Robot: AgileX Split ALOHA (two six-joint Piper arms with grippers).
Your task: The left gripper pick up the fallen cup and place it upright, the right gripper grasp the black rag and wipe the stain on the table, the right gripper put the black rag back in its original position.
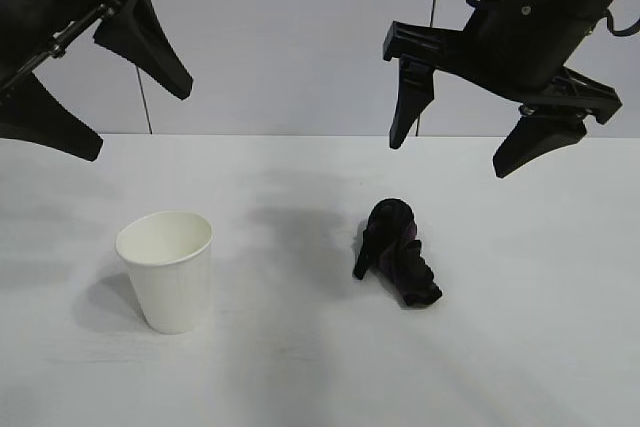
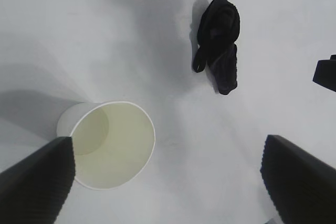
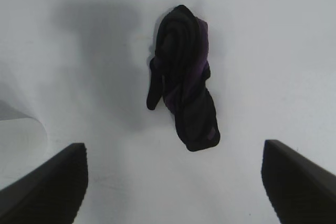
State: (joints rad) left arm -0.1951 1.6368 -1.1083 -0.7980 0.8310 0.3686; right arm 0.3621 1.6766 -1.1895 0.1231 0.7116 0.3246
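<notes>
Now the cup (image 1: 167,270) stands upright, well apart from the black rag (image 1: 396,253).

My left gripper (image 1: 95,82) is matte black throughout: two wedge-shaped fingers tapering to blunt points, joined to a blocky black housing with a thin metallic rod or linkage running along it. In my left wrist view the fingers look plain dark.

My right gripper (image 1: 470,142) is black as well, bulkier, with a squared bracket across the finger bases and long pointed fingers. A black cable loops beside the body, and a small white-grey block sits near the top of the arm (markings, if any, I cannot read). Its fingers (image 3: 44,190) look plain dark from the right wrist camera.
</notes>
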